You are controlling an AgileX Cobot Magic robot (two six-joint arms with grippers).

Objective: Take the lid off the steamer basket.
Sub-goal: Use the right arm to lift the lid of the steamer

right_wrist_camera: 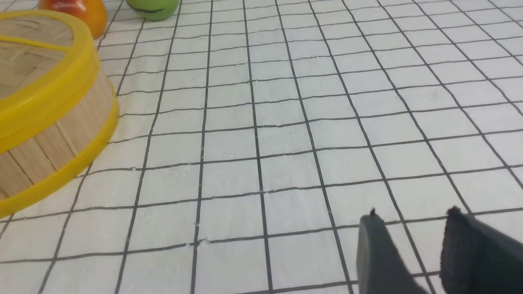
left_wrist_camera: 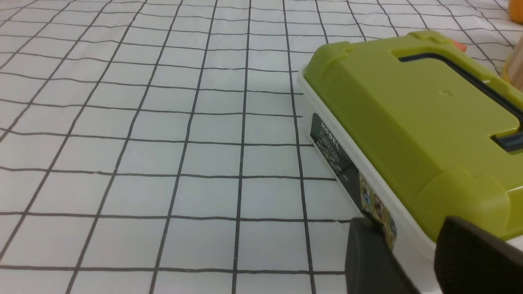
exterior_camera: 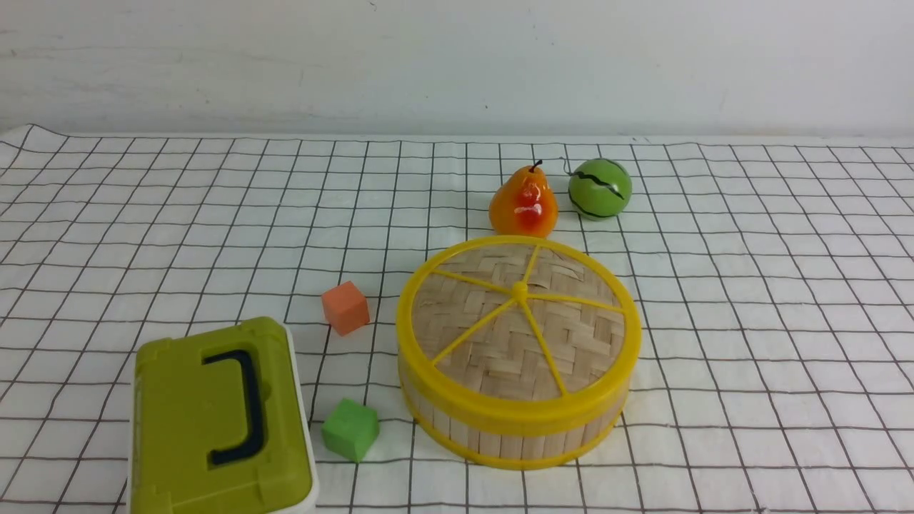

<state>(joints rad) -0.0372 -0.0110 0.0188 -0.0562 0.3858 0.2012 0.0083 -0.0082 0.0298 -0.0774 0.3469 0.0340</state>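
The lid (exterior_camera: 519, 320), woven tan bamboo with a yellow rim, spokes and centre knob, sits flat on the steamer basket (exterior_camera: 514, 432) in the middle of the cloth. Both also show in the right wrist view: the lid (right_wrist_camera: 24, 61) on the basket (right_wrist_camera: 61, 134). No arm shows in the front view. My left gripper (left_wrist_camera: 408, 232) is open and empty, low beside the olive-green box (left_wrist_camera: 412, 114). My right gripper (right_wrist_camera: 410, 218) is open and empty over bare cloth, well apart from the basket.
An orange pear (exterior_camera: 523, 203) and a green melon ball (exterior_camera: 600, 188) stand behind the basket. An orange cube (exterior_camera: 345, 307) and a green cube (exterior_camera: 350, 429) lie between the basket and the olive-green box (exterior_camera: 218, 421). A white checked cloth (exterior_camera: 750, 300) covers the table.
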